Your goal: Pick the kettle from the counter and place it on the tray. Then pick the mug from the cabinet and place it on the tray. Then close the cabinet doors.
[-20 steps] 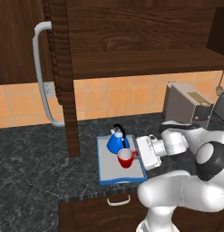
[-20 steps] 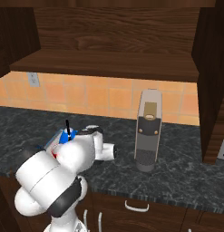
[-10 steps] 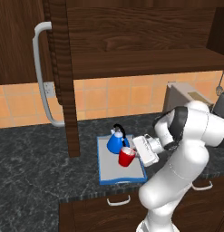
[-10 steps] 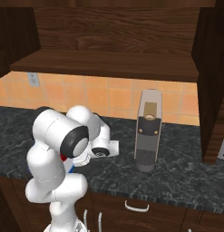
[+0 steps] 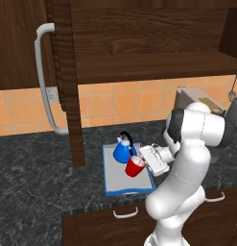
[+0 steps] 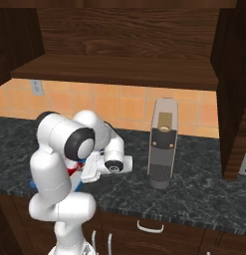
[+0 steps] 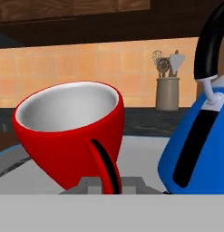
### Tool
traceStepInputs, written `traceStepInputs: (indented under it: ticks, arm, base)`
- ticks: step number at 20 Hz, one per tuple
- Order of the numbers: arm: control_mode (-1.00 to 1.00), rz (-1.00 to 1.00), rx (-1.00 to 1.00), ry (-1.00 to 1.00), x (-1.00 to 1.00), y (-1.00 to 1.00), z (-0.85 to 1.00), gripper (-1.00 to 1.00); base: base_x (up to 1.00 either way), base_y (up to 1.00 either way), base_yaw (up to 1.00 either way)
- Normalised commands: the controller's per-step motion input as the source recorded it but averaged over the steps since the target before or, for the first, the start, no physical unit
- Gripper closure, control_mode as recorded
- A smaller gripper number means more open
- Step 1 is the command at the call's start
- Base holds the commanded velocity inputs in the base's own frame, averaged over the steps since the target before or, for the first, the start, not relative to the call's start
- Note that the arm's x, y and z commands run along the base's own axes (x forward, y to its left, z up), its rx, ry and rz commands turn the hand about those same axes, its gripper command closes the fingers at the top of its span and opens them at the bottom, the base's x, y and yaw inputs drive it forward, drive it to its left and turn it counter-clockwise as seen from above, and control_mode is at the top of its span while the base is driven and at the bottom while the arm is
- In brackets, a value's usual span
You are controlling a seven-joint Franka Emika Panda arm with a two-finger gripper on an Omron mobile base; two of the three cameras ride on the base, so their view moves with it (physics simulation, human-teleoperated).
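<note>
The red mug (image 5: 134,167) is low over the blue-rimmed tray (image 5: 129,187), tilted, right beside the blue kettle (image 5: 122,151) standing on the tray. My gripper (image 5: 142,164) comes in from the right and is shut on the mug at its handle side. In the hand view the mug (image 7: 71,133) leans left, its handle close in front of my gripper (image 7: 111,186), whose fingertips show on either side of it. The kettle (image 7: 198,142) stands to its right on the tray's grey floor (image 7: 143,154). The left cabinet door (image 5: 66,91) and the right cabinet door (image 6: 235,89) stand open.
A tall grey coffee machine (image 6: 162,144) stands on the dark counter (image 6: 194,191) right of my arm. The open door's bar handle (image 5: 43,81) juts out at the left. The cabinet shelf (image 5: 148,62) hangs above the tray. A utensil holder (image 7: 168,93) stands by the backsplash.
My arm's elbow has swung up from a low folded pose to stand tall over the counter's edge. The hand, mug and kettle have stayed in place at the tray.
</note>
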Motion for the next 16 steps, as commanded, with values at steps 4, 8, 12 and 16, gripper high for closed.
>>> traceStepInputs:
  ticks: [4, 8, 12, 16]
  arm:
    - [-1.00, 0.00, -0.03, 0.07, -0.30, 0.32, 0.01, 1.00]
    - [-1.00, -0.04, -0.04, 0.00, -0.36, 0.18, 0.04, 1.00]
    - [-1.00, -0.06, -0.02, 0.00, -0.29, 0.00, 0.13, -1.00]
    - [-1.00, -0.08, 0.00, 0.00, -0.38, -0.06, 0.18, -1.00]
  base:
    - [0.00, 0.00, 0.00]
    - [0.00, 0.00, 0.00]
    - [0.00, 0.00, 0.00]
    - [0.00, 0.00, 0.00]
